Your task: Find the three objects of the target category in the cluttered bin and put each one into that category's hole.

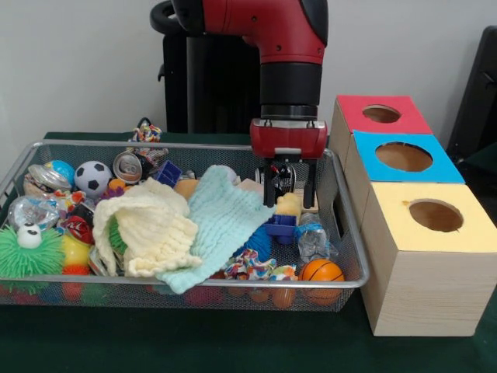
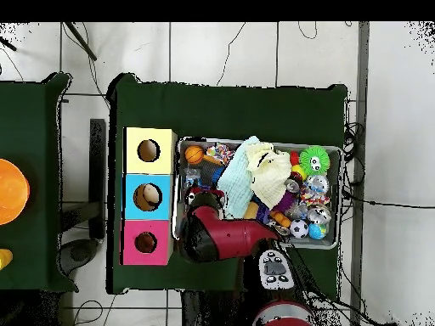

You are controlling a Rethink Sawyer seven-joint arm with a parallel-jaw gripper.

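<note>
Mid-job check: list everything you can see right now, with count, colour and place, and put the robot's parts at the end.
wire bin: 1, silver mesh, on the green table
boxes with holes: 3, red-topped, blue-topped, yellow-topped, in a row beside the bin
cloths: 2, cream and pale mint, piled mid-bin
soccer ball: 1, black and white, bin's back corner
mini basketball: 1, orange, front corner nearest the boxes
spiky ball with an eye: 1, green, front corner farthest from the boxes
can: 1, silver, back of bin
other small toys: many, mixed colours, too jumbled to count
arm: 1, red and black, over the bin
gripper: 1, lowered into the bin's box-side end; open
</note>
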